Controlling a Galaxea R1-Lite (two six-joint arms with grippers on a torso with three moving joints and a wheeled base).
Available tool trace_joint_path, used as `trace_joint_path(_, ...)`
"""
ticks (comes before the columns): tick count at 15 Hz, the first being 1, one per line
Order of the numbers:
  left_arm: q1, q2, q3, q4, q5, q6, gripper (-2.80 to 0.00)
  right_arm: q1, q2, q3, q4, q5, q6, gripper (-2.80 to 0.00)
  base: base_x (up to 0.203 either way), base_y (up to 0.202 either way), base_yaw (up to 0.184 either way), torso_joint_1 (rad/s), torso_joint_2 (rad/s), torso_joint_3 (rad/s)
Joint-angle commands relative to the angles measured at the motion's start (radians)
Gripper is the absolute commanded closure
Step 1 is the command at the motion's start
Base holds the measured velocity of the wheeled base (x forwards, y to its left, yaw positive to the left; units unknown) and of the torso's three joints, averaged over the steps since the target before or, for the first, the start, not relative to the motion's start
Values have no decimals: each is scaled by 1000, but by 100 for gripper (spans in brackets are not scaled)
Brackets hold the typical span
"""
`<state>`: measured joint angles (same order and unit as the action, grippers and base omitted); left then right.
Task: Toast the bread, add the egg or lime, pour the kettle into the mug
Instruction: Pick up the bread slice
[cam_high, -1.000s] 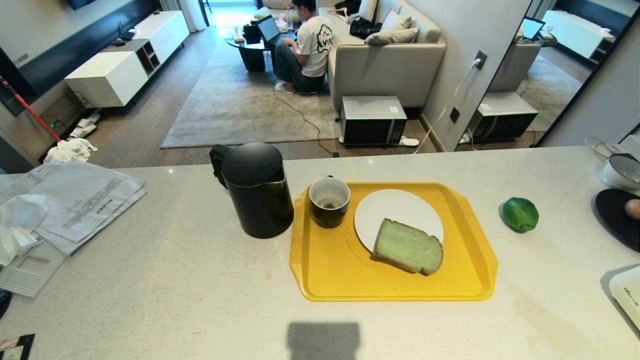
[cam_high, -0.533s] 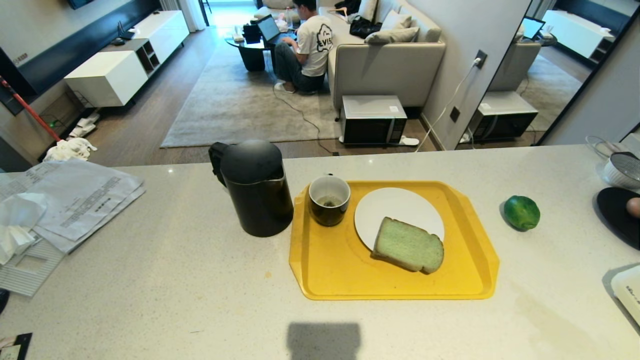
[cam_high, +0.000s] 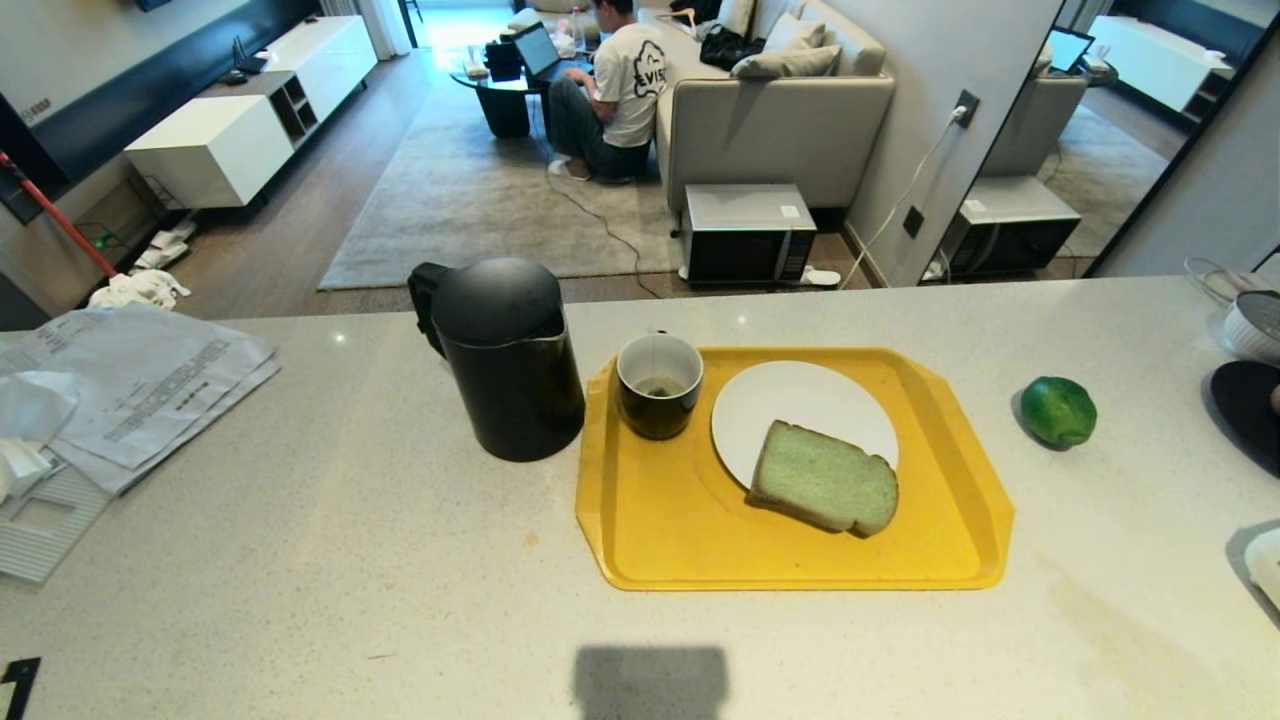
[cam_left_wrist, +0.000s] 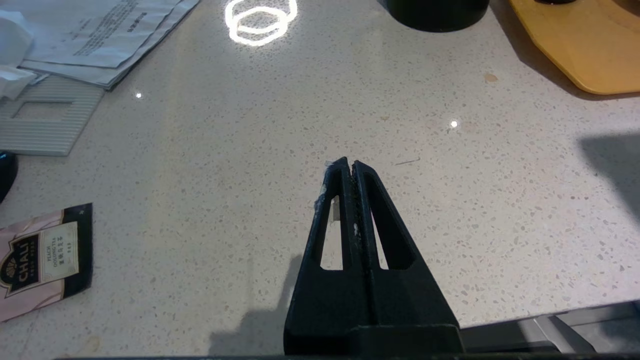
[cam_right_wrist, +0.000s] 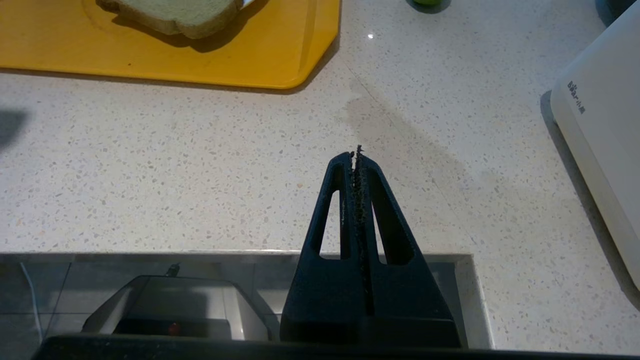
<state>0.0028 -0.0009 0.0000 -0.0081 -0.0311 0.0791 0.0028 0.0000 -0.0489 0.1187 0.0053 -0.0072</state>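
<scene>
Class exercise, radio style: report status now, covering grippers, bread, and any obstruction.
Left gripper and right gripper shut, empty, above bare counter. Bread on tray, half on plate. Nothing blocking it.

On the yellow tray (cam_high: 680, 540) sit the mug (cam_high: 659, 385) and bread (cam_high: 823, 490), the kettle (cam_high: 505, 360) just beside.

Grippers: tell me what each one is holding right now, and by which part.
Nothing is held. The left gripper and right gripper are both shut on nothing, above bare counter, apart from the bread and kettle.
</scene>
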Motion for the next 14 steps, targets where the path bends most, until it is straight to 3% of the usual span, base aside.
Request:
trace_joint_path(1,0,-1,0,0,0,1,0,0,2,0,1,1,0,0,0,0,0,-165,314,137)
trace_joint_path(6,0,-1,0,0,0,1,0,0,2,0,1,1,0,0,0,0,0,-163,305,142)
trace_joint_path(14,0,-1,0,0,0,1,0,0,2,0,1,1,0,0,0,0,0,-7,12,7)
